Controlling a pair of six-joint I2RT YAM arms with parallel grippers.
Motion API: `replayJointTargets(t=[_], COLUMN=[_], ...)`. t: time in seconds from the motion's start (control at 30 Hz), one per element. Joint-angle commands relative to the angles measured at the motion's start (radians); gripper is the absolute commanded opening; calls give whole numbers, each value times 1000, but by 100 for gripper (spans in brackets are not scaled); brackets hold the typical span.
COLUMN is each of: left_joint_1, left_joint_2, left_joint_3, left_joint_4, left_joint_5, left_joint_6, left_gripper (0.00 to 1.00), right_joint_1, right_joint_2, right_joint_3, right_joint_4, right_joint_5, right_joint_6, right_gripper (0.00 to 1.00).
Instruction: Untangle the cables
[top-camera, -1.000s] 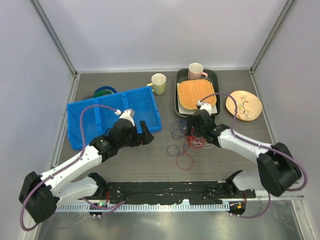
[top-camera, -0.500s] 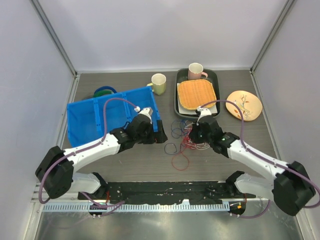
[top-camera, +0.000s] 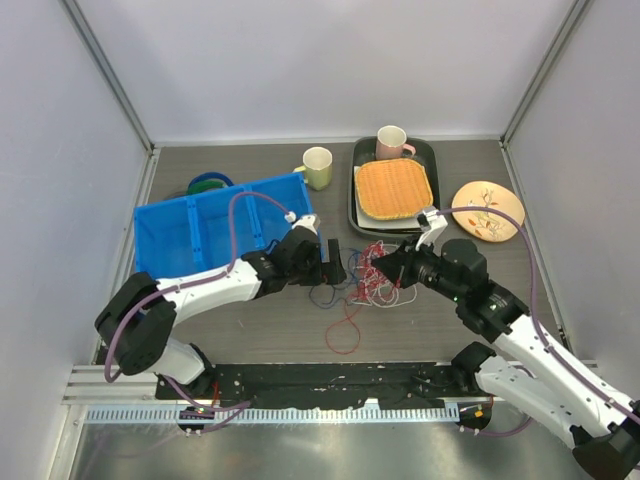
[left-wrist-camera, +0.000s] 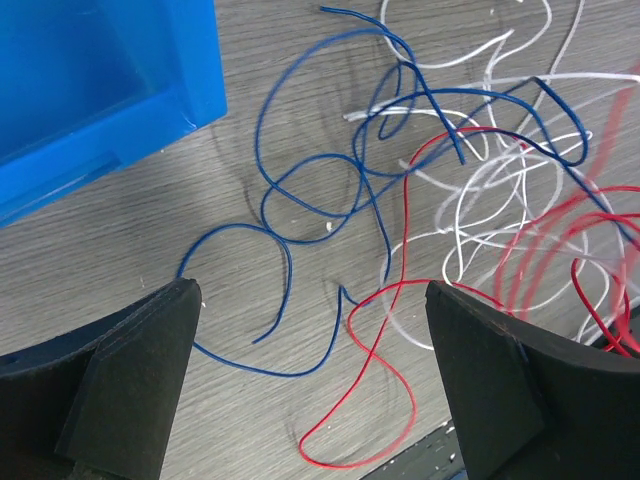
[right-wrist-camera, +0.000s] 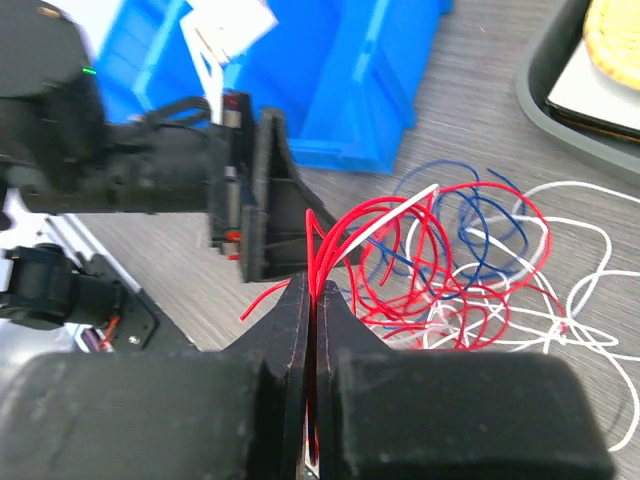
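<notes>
Mid-frame, top view: right claw (top-camera: 383, 268) just snapped shut on red wire (right-wrist-camera: 314, 250); left claw (top-camera: 336, 270) moved in, wide open, empty. Untangling starts, I'd guess.

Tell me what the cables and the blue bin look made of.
The cables look like plastic-insulated wire: thin, glossy red, white and blue strands holding springy loops. The blue bin looks like moulded plastic: uniform colour, smooth, slightly shiny walls.

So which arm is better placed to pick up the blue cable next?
Left, probably: the left gripper hangs open over the blue cable, straddling it, while the right gripper is shut on the red cable.
</notes>
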Motion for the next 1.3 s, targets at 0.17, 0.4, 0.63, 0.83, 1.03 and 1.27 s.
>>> replayJointTargets(t=[0.17,0.4,0.63,0.83,1.03,1.27], left_joint_1=[-20,-37,-66,-115,-125,-125], left_joint_2=[49,143,272,340,429,385], left_joint_3=[57,114,221,270,347,345], left_joint_4=[-8,-43,-48,-92,-210,-221], left_joint_5=[-101,-161,-166,-265,-332,-359], left_joint_6=[-27,-38,-59,-102,-115,-55], left_gripper=[100,96,82,71,53,0], right_joint_1=[5,5,5,5,5,5], right_joint_2=[-103,-123,-139,-153,-181,-169], right_joint_3=[130,179,198,193,169,150], right_joint_4=[-87,-145,-178,-182,-185,-227], right_joint_5=[22,78,71,94,121,248], right_joint_6=[37,28,25,18,13,30], right_gripper=[1,1,1,1,1,1])
